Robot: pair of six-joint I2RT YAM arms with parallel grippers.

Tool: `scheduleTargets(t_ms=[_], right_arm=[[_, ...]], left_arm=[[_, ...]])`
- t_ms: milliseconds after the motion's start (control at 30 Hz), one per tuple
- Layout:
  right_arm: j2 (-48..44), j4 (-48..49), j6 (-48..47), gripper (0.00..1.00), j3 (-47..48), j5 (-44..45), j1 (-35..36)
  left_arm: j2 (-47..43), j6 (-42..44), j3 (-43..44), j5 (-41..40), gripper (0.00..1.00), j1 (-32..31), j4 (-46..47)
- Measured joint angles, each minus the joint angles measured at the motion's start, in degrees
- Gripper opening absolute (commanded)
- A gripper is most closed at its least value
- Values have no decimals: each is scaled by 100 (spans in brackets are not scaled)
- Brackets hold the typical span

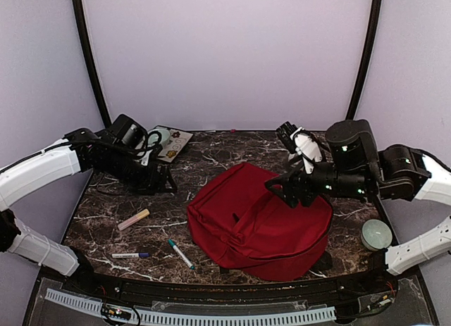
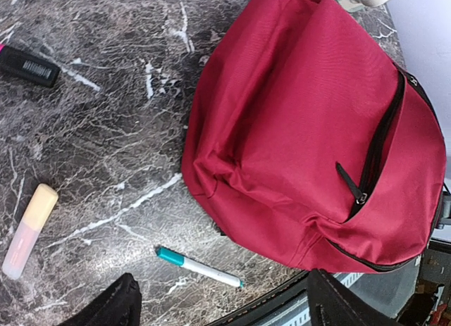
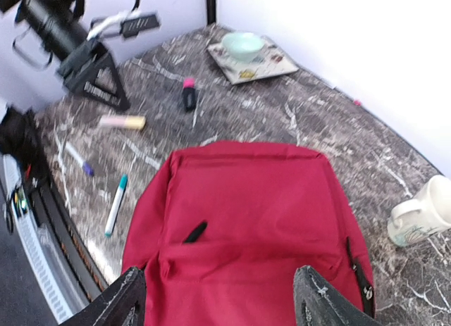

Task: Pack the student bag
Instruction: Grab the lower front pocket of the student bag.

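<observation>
The bag [image 1: 261, 224] is laid flat near the middle of the table [image 1: 211, 157], slightly towards the right arm, its front face turned up. A dark zip with its pull is seen along the front in the left wrist view.

The right gripper [image 3: 218, 291] is held above the bag with its fingers spread wide; nothing is gripped between them. The left gripper [image 2: 222, 294] is held over the left part of the table, well apart from the bag, with its fingers likewise spread and nothing in them.

A teal-capped pen [image 1: 181, 253] is found just beside the bag's near left corner. A yellow highlighter [image 1: 134, 219] is seen further left, and a blue-capped marker [image 1: 130, 255] lies close to the near edge. A black highlighter with a pink cap [image 3: 189, 97] is placed behind these. A tray [image 1: 173, 144] with a pale green cup on it is set at the far left corner. A white mug [image 3: 423, 213] is stood behind the bag.
</observation>
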Motion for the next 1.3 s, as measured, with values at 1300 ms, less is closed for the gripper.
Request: scheduleTargets(t_ms=[1300], right_arm=[[2918,151,39,67,1143,-2118,-1707]], left_arm=[[1296,-1937,953,-721,70,-1067,-400]])
